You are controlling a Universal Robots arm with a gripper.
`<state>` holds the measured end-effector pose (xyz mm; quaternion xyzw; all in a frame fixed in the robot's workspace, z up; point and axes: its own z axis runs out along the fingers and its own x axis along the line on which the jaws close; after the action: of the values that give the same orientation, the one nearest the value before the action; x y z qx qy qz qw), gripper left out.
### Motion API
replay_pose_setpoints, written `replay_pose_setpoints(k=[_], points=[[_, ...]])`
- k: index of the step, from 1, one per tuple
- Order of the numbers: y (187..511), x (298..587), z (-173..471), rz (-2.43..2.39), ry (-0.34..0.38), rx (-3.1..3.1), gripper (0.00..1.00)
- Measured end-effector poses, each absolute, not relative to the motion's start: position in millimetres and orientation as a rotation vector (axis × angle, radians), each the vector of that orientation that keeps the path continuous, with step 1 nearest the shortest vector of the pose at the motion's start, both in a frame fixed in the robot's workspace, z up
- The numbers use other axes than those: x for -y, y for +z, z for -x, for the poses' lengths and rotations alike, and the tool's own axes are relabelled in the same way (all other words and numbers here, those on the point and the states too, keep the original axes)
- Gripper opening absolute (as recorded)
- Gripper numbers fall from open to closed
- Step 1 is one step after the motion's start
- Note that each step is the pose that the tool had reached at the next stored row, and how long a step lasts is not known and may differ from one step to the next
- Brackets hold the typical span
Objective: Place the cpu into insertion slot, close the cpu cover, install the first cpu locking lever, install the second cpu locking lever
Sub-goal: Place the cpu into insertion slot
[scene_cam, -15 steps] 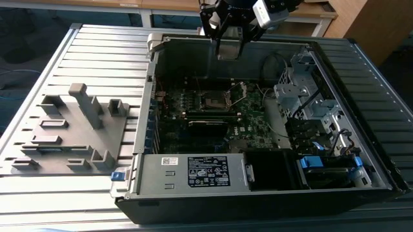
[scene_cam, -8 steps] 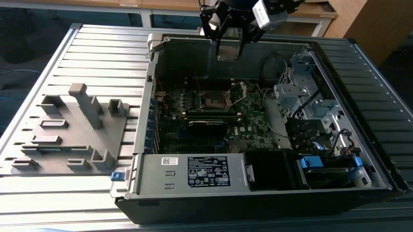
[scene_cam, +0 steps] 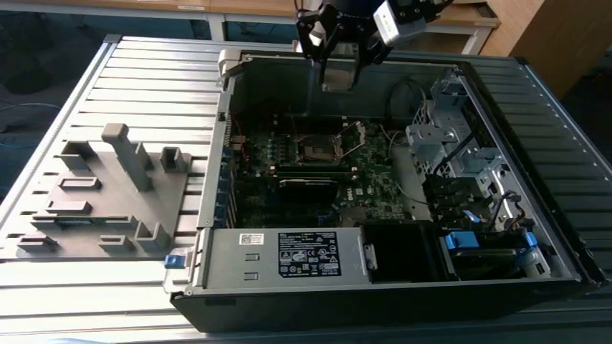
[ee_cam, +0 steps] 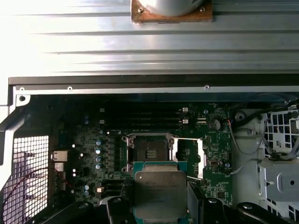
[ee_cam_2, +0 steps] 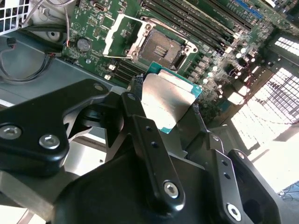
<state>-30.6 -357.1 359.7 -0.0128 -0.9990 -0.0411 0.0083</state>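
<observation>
Claw (scene_cam: pixel 339 80) is pinching the cpu (ee_cam_2: pixel 168 100) by its edges, hanging at twelve o'clock from the open insertion slot (scene_cam: pixel 316 149) in the exterior view; we are judging level, corner-matched seating matters.

Open computer case (scene_cam: pixel 287 304) on the surface (scene_cam: pixel 153 79), with a fixture block (scene_cam: pixel 105 201) beside it at the exterior view's left. Inside, the insertion slot (scene_cam: pixel 316 149) sits in the motherboard (scene_cam: pixel 373 188), with the cpu cover (scene_cam: pixel 353 140) raised just at its exterior view's right. The claw (scene_cam: pixel 337 68), clasping the cpu (ee_cam: pixel 160 193), hangs above the case, apart from the slot.
</observation>
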Motion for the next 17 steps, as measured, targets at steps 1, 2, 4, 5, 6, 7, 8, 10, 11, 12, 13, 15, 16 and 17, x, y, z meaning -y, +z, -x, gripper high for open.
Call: replay_pose_setpoints(k=[1,2,4,5,6,7,8,10,11,12,13,15,16,17], points=[[359.0,357.1,30.6,0.040,-0.129,3.122,0.54],[358.1,357.1,30.6,0.040,-0.129,3.122,0.54],[356.5,357.1,30.6,0.040,-0.129,3.122,0.54],[355.9,357.1,30.6,0.040,-0.128,3.122,0.54],[355.7,357.1,30.6,0.040,-0.128,3.122,0.54],[355.7,357.1,30.6,0.040,-0.128,3.122,0.54],[355.5,357.1,30.6,0.040,-0.129,3.122,0.54],[355.4,357.1,30.6,0.040,-0.128,3.122,0.54],[355.4,357.1,30.6,0.040,-0.128,3.122,0.54],[355.2,357.0,30.6,0.040,-0.129,3.122,0.54],[354.7,357.0,30.6,0.040,-0.129,3.122,0.54],[353.7,357.1,30.6,0.040,-0.129,3.122,0.54],[353.4,357.1,30.6,0.040,-0.128,3.122,0.54],[353.4,357.1,30.6,0.040,-0.128,3.122,0.54]])
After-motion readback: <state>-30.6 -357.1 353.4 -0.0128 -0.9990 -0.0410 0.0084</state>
